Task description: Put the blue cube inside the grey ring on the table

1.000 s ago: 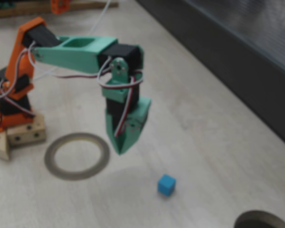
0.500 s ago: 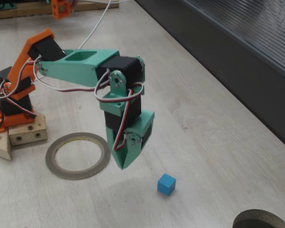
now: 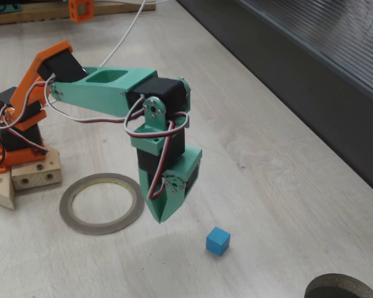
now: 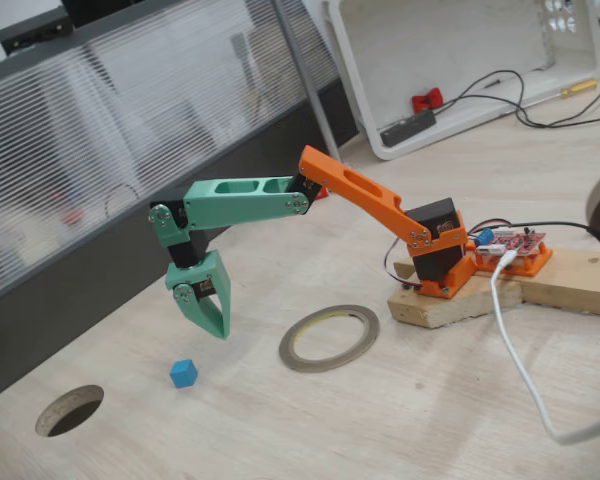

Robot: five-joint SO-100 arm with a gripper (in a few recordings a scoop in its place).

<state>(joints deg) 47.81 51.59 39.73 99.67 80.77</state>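
The green end effector (image 3: pixel 160 214) hangs point-down above the worktop (image 3: pixel 267 186) near the frame's centre, its fingers seemingly closed together and empty. The blue cube (image 3: pixel 217 241) lies lower right of it, apart. The grey ring (image 3: pixel 101 203) lies flat at lower left, empty.

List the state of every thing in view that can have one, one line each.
gripper: pointing down, raised off the table, fingers together, holding nothing.
blue cube: resting on the table, outside the ring, untouched.
grey ring: lying flat on the table, nothing inside it.
round hole: open, in the table near the cube.
white cable: lying loose across the table beside the arm's base.
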